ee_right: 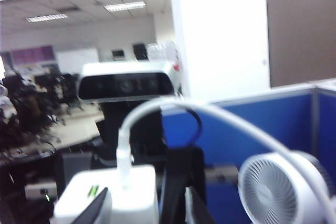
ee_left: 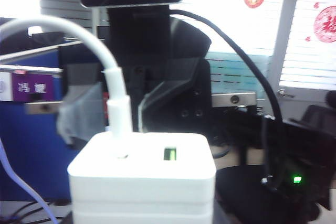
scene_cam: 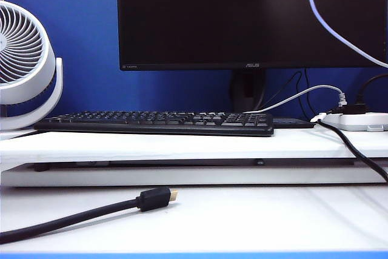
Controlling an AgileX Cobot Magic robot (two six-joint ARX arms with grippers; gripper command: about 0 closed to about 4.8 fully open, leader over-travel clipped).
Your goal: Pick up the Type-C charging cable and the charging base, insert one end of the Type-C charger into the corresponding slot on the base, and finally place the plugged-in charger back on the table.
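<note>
The left gripper (ee_left: 142, 219), raised clear of the table (scene_cam: 200, 216), clamped the charging base (ee_left: 142, 174) with the Type-C charging cable (ee_left: 118, 100) seated beside its green port. The right gripper (ee_right: 142, 208) hung near the base; its jaws were parted. The block looked light, rigid and smooth, best held by its flat sides; the cable was limp.

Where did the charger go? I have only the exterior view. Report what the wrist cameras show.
Observer: In the left wrist view the small white plastic charging base fills the foreground.
Operator: Report the cable.
Observer: The thin white Type-C charging cable is plugged into that base, beside its green port.
Operator: Report both claws.
Observer: The right claw stands open short of the plug. The left claw's fingers are hidden, so I cannot confirm its grip.
</note>
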